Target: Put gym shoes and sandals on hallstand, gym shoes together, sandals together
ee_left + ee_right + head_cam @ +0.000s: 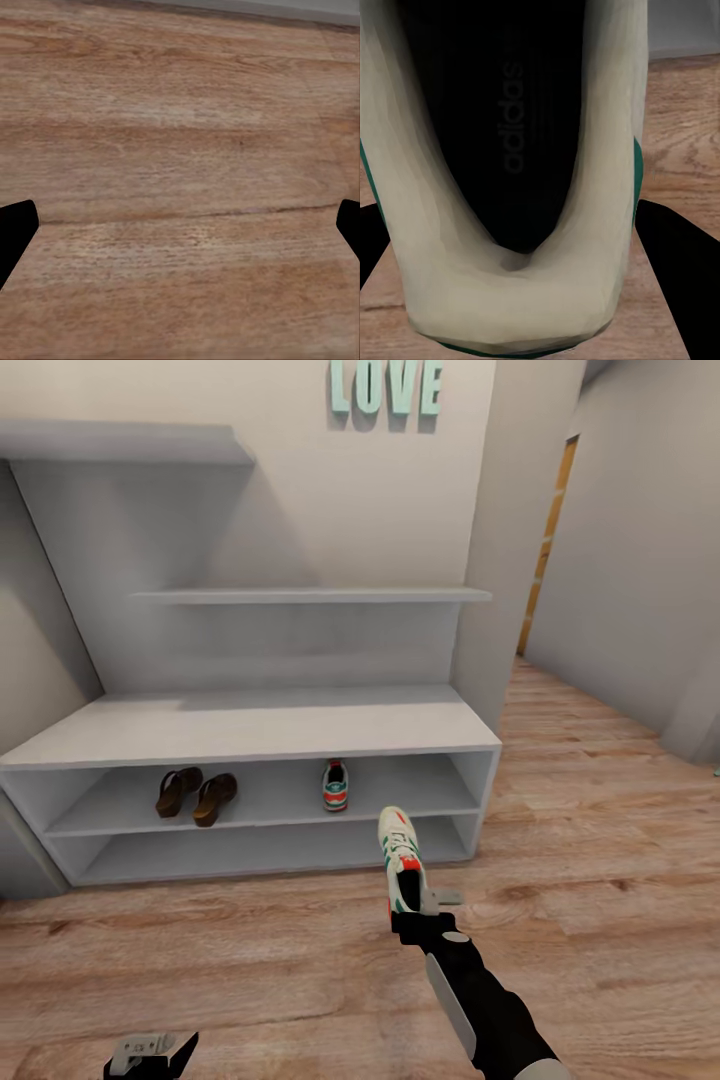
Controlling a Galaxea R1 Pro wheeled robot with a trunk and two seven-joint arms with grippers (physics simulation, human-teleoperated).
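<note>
The left gripper (150,1050) hangs spread over bare corridor floor (620,920). The right gripper (412,905) clamps a white, green-striped gym shoe (398,852) by its heel, before the hallstand's (250,730) right end. On its upper shelf, sandals (196,794) lie left, the other gym shoe (335,784) right of centre.

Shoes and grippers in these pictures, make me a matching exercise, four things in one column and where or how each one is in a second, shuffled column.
Things:
1. two sandals
2. gym shoe on the rack
3. second gym shoe
4. left gripper

Places or states:
A. held in the right gripper, in front of the hallstand
B. side by side at the left of the upper open shelf
C. open, over bare corridor floor
D. alone toward the right of the upper open shelf

Pairs: 1-B, 2-D, 3-A, 4-C
</note>
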